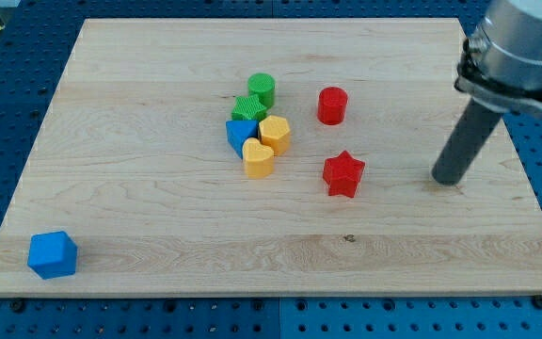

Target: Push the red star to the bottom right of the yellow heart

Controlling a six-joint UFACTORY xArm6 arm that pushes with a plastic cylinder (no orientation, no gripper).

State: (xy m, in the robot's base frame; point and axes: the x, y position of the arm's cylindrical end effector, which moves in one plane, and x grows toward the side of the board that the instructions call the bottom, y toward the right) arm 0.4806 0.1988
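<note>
The red star [343, 173] lies right of the board's middle. The yellow heart [258, 159] lies to its left, at the bottom of a tight cluster of blocks. The star sits to the right of the heart and slightly lower, with a gap between them. My tip [448, 179] rests on the board to the right of the star, well apart from it. The dark rod rises up and to the right from the tip.
The cluster holds a yellow hexagon [275, 134], a blue triangle [240, 133], a green star [247, 106] and a green cylinder [262, 88]. A red cylinder [332, 104] stands above the red star. A blue cube [53, 254] sits at the wooden board's [139, 188] bottom left corner.
</note>
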